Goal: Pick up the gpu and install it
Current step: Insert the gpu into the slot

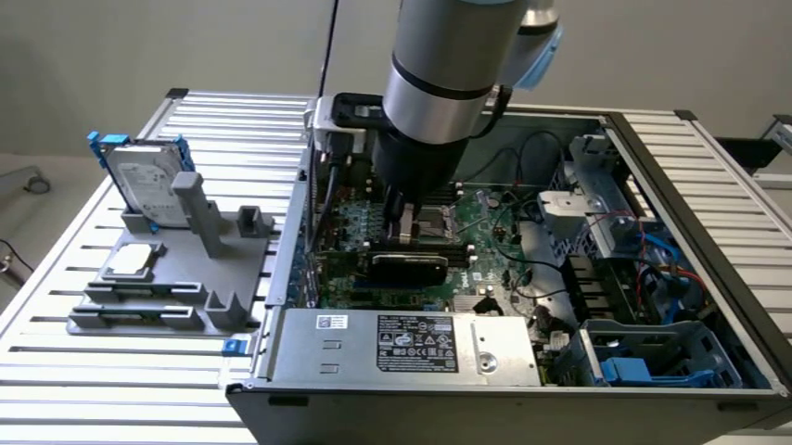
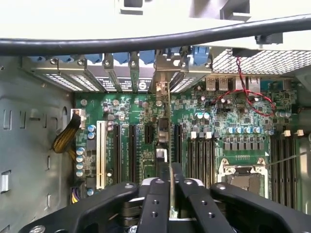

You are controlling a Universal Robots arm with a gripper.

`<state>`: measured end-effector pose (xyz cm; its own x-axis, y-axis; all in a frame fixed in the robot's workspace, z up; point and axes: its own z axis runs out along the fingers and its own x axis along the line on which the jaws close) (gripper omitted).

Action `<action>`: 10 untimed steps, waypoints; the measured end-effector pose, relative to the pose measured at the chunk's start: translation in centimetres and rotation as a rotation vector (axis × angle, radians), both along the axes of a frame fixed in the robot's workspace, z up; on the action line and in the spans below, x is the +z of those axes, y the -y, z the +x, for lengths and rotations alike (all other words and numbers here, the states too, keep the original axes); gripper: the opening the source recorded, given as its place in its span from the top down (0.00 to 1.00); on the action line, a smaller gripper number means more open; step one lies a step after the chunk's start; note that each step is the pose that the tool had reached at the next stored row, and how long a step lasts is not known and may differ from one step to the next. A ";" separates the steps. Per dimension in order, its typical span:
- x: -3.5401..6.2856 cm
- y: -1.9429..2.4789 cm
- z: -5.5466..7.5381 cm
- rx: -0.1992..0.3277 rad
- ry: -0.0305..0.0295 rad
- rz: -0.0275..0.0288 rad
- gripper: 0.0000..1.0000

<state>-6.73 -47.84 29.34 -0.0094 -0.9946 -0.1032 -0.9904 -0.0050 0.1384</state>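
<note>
The gpu [image 1: 409, 269] [image 2: 163, 131] is held upright, edge-on, over the expansion slots of the motherboard [image 1: 495, 227] [image 2: 233, 126] inside the open computer case [image 1: 693, 176]. The pincer [image 1: 415, 232] [image 2: 170, 194] is drawn together, clamped on the card's upper edge. The end bracket is seen at the case's rear wall.

The arm [image 1: 440, 83] is reaching down into the open computer case [image 1: 495, 413], its gripper [image 1: 413, 227] clamping the gpu [image 1: 409, 269] on edge over the motherboard [image 1: 489, 232] at the case's middle. Near the table's [image 1: 236, 116] edge at the exterior view's left, a grey holder [image 1: 148, 311] is carrying an upright hard drive [image 1: 143, 185] and a silver chip [image 1: 134, 261].
</note>
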 end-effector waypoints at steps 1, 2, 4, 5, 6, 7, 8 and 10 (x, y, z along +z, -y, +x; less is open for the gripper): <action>0.11 0.00 0.0 0.000 0.0000 0.0000 0.88; 0.19 0.00 0.0 0.000 0.0000 -0.0001 0.89; 0.25 -0.03 0.0 0.000 0.0001 0.0002 0.89; 0.26 -0.07 0.0 0.000 0.0001 0.0001 0.89; 0.27 -0.14 0.0 0.000 0.0000 -0.0001 0.89; 0.27 -0.25 0.0 0.000 0.0000 -0.0003 0.89; 0.27 -0.38 0.0 0.000 0.0000 -0.0009 0.89; 0.26 -0.56 0.0 0.000 0.0000 -0.0052 0.89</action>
<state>-6.71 -47.28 29.60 -0.0094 -0.9951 -0.0980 -0.9904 -0.0043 0.1384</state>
